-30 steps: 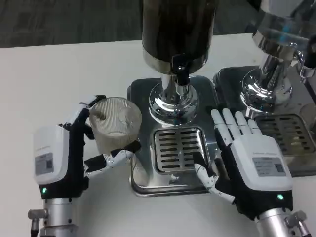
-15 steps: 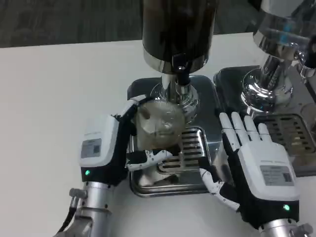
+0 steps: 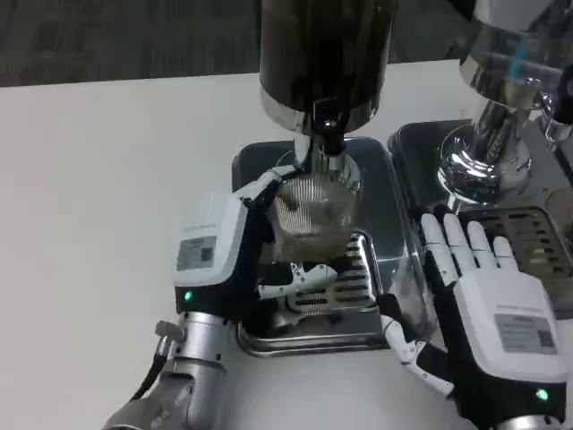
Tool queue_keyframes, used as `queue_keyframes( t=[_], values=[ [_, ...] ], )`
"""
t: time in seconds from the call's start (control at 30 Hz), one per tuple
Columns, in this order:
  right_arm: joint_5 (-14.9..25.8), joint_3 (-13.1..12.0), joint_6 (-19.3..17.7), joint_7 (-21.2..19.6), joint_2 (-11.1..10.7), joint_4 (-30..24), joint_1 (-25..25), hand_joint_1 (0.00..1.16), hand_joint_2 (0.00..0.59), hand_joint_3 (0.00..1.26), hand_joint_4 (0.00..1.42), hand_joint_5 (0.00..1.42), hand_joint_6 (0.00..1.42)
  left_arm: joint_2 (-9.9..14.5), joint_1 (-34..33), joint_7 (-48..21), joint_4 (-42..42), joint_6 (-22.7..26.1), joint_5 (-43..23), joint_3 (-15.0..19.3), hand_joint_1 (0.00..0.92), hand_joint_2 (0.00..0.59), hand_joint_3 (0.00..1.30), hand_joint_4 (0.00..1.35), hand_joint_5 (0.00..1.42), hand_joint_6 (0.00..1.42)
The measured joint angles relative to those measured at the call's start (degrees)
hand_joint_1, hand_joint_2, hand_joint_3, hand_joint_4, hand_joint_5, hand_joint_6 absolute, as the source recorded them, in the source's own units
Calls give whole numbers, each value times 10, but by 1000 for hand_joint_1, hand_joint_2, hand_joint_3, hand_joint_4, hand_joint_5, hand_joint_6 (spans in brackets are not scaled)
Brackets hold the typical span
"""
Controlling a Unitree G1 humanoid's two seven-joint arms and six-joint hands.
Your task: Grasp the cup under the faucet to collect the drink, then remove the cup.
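A clear ribbed cup [image 3: 312,208] stands upright over the slotted drip grate [image 3: 354,278], right below the black faucet [image 3: 331,139] of the dark drink dispenser [image 3: 324,54]. My left hand [image 3: 228,255] grips the cup from its left side, fingers wrapped around the wall. My right hand [image 3: 488,309] hovers above the table to the right of the steel drip tray [image 3: 394,206], fingers spread and holding nothing. I cannot tell whether liquid is in the cup.
A second chrome dispenser [image 3: 501,81] with its own drip tray [image 3: 537,237] stands at the right edge, just beyond my right hand. White table surface [image 3: 107,179] extends to the left.
My left hand carried the cup rightward from beside the tray to under the faucet. My right hand shifted slightly right and nearer.
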Motion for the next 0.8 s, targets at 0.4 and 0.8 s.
queue_keyframes(
  t=[0.4,0.8],
  values=[
    [3,-4,-1,14,0,5,-12,339,443,25,0,0,0,16,24,-7,-13,-44,-10,6,0,15,190,350,784,925],
    [17,-12,-7,16,-2,39,-44,334,442,25,0,0,0,61,63,-33,-74,-89,-73,65,0,19,119,132,404,391]
  ],
)
